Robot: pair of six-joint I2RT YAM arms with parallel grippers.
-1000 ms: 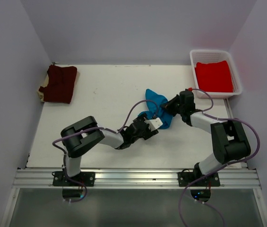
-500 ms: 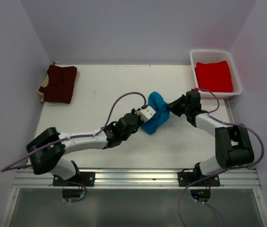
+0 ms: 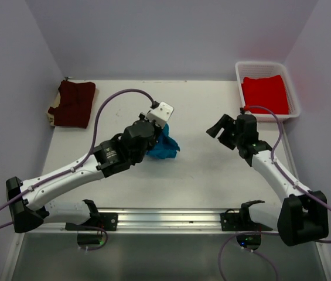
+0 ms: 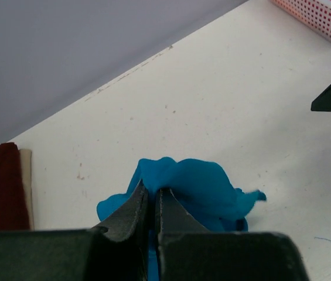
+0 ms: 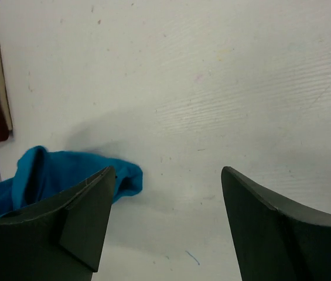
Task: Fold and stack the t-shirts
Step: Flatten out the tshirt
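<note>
The left claw is pinched tight on the teal-blue t-shirt, bunched near the table centre. The right claw, at its three o'clock, gapes empty. Limp, light cloth, I'd say; take a hem corner.

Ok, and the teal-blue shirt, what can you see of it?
The teal-blue t-shirt is plain soft cloth, crumpled into a loose bunch, not folded; no sleeve or collar shows. It lies left of the table's middle, apart from the maroon shirt. The left arm's jaws are shut on a raised fold at its top; its lower edges seem to rest on the table. The right arm's open jaws are clear of it.
</note>
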